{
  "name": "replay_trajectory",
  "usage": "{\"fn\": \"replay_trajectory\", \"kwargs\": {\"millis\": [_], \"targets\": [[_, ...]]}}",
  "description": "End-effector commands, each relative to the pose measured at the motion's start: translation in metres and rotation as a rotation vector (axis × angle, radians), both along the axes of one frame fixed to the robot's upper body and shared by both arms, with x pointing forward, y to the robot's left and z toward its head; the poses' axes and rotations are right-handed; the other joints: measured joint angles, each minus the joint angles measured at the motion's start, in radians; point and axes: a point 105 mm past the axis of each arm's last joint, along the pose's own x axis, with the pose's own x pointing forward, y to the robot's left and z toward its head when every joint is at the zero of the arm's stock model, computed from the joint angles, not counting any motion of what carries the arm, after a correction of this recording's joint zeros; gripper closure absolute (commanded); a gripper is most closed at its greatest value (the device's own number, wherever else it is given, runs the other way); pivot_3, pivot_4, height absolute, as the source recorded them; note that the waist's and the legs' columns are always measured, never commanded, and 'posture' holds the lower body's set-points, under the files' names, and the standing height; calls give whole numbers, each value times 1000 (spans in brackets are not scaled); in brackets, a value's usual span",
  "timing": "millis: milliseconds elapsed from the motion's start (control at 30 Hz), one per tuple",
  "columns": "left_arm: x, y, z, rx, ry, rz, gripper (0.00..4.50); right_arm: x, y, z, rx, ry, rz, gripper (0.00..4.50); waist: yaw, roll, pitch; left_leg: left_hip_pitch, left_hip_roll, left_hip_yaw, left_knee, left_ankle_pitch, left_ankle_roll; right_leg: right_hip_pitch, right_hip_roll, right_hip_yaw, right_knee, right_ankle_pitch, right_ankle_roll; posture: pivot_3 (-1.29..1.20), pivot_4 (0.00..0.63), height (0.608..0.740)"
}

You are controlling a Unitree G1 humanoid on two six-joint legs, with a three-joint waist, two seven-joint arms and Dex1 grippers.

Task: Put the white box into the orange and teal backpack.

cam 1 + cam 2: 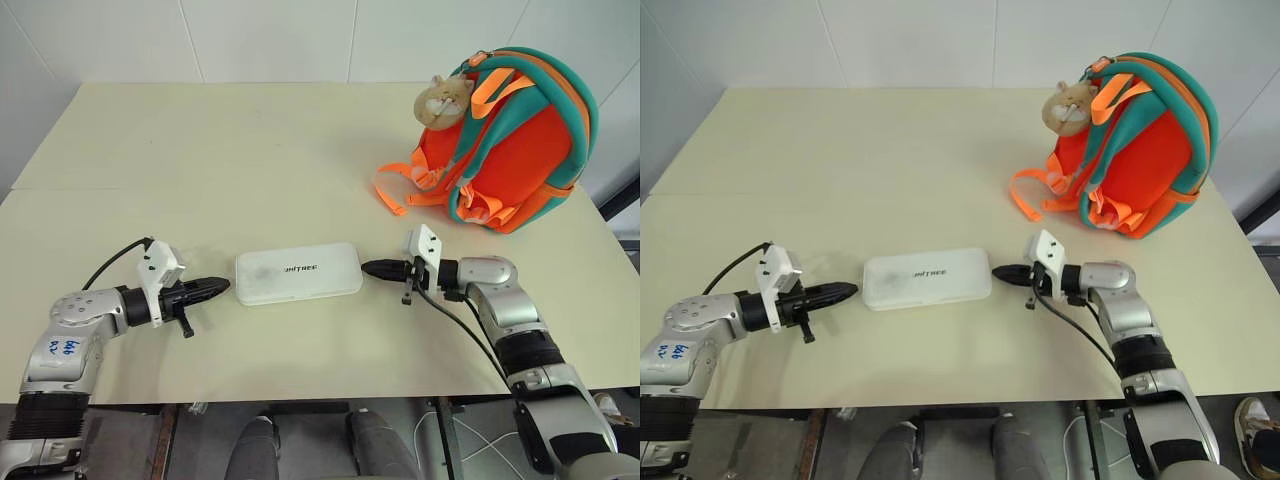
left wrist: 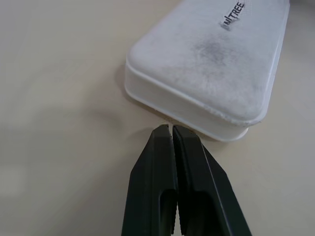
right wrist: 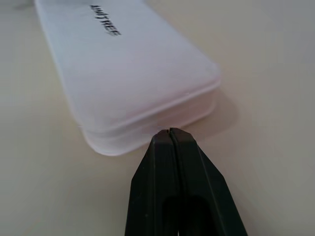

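White box [image 1: 298, 273] — flat, rounded corners, smudged top — lies on the table [image 1: 250, 160], well apart from the orange and teal backpack [image 1: 510, 140]. Left gripper [image 1: 224, 286] and right gripper [image 1: 368, 268] sit pinched closed, empty, seemingly touching its two ends — bare tabletop all round.

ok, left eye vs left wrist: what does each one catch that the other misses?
Left eye alone: the backpack upright at the table's far right, and the right claw, shut, at the box's right end. Left wrist alone: a close look at the left claw's fingers pressed together, tips at the box's end wall, and grey smudging on the lid. Both: the box flat on the table and the left claw.
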Motion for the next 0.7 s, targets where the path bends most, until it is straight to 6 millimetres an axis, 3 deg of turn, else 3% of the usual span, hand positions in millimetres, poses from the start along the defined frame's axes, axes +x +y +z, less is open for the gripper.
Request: {"fn": "replay_trajectory", "kwargs": {"millis": [33,367,700], "targets": [[1,-7,12,-9,-40,-38,4376,-8,7,11,29,-23,27,4469,-1,0,0,0,0,0,1,0,0,0,0,0,0,0,0,0,150,740],[6,-32,5,-38,-26,-116,4376,-32,2,13,28,18,37,4469,5,0,0,0,0,0,1,0,0,0,0,0,0,0,0,0,150,740],[-2,-61,-3,-76,13,-222,4376,-48,-29,13,-9,45,-71,4469,27,0,0,0,-1,0,2,0,0,1,0,0,0,0,0,0,150,740]]}}
